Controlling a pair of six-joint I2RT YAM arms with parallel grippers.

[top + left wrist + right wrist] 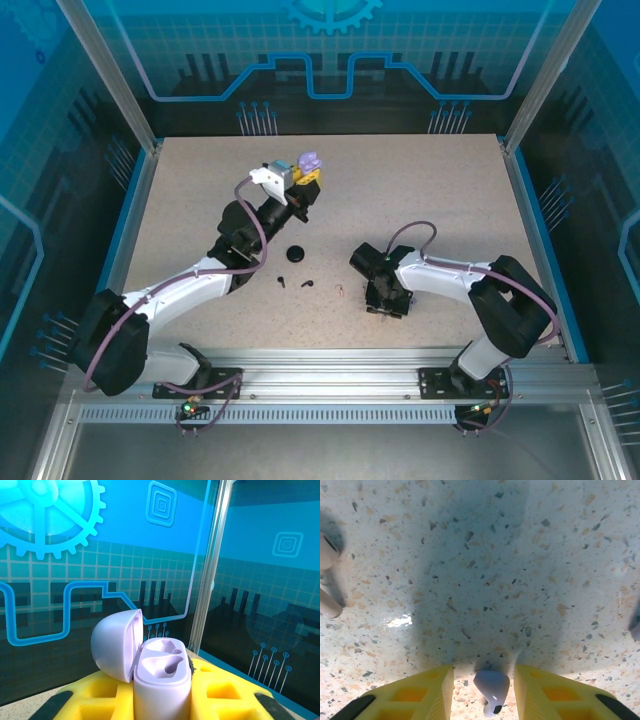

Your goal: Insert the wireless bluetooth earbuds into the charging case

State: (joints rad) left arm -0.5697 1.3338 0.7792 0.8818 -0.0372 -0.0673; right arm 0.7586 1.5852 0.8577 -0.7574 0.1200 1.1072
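My left gripper (300, 182) is raised over the back of the table and shut on a pale purple charging case (311, 161). In the left wrist view the case (161, 662) stands upright between my yellow fingers (227, 690), lid swung open to the left and both wells empty. My right gripper (386, 300) is down at the tabletop. A purple earbud (491, 686) lies between its yellow fingers (427, 692), with a gap on each side. A pale pink earbud lies at the left edge of the right wrist view.
A round black case (293, 253) sits mid-table. Two black earbuds (283, 281) (307, 284) and a pink earbud (341, 291) lie just in front of it. Glass walls with metal posts ring the speckled table (450, 200).
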